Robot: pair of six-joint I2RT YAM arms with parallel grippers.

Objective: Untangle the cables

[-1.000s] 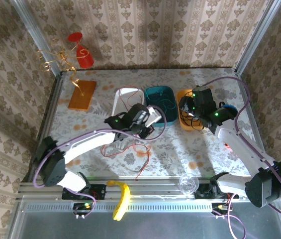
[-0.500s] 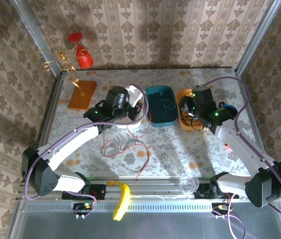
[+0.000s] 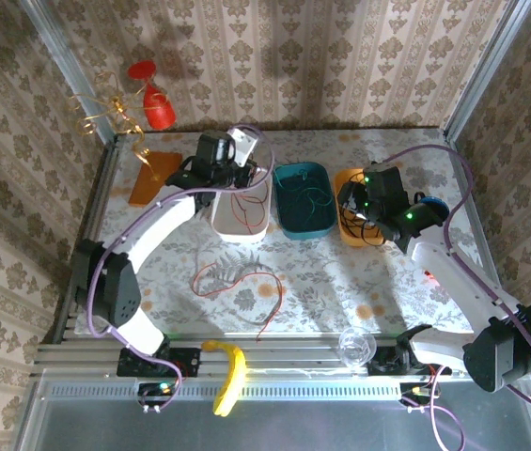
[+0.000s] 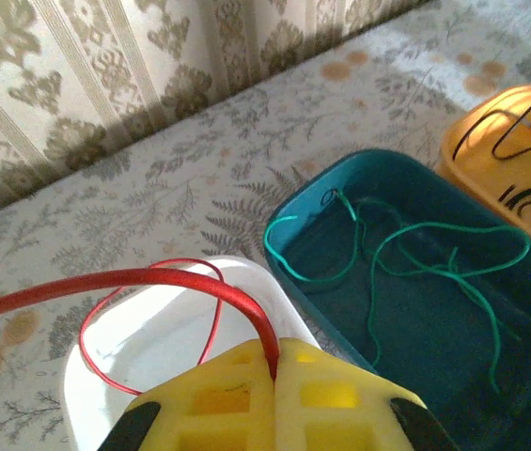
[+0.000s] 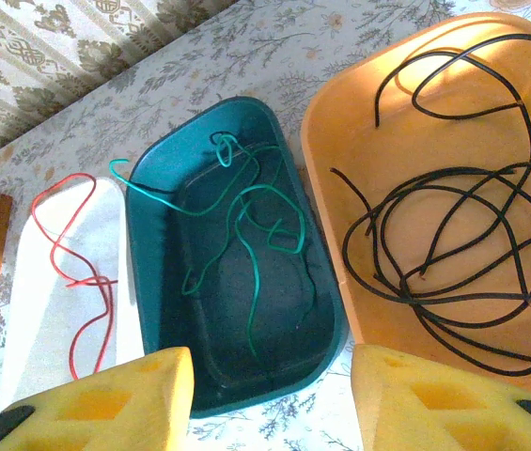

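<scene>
Green cable (image 5: pixel 246 225) in teal tray (image 5: pixel 143 263), black cable (image 5: pixel 453 235) in orange tray (image 5: pixel 340 188): done. Left gripper (image 4: pixel 274 362) clamps red cable (image 4: pixel 152 277) over white tray (image 4: pixel 86 376), tail on table (image 3: pixel 340 272). Right gripper (image 5: pixel 273 395) apart, empty.

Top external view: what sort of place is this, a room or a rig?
Probably a staged robot test cell: wallpapered panels in an aluminium frame enclose the table; the left arm and right arm are bolted to its rail.

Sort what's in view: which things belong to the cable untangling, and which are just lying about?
Job: red cable, green cable, black cable, white tray, teal tray, orange tray.
Lying about: banana, clear glass, red goblet, gold ribbon, orange board.
</scene>
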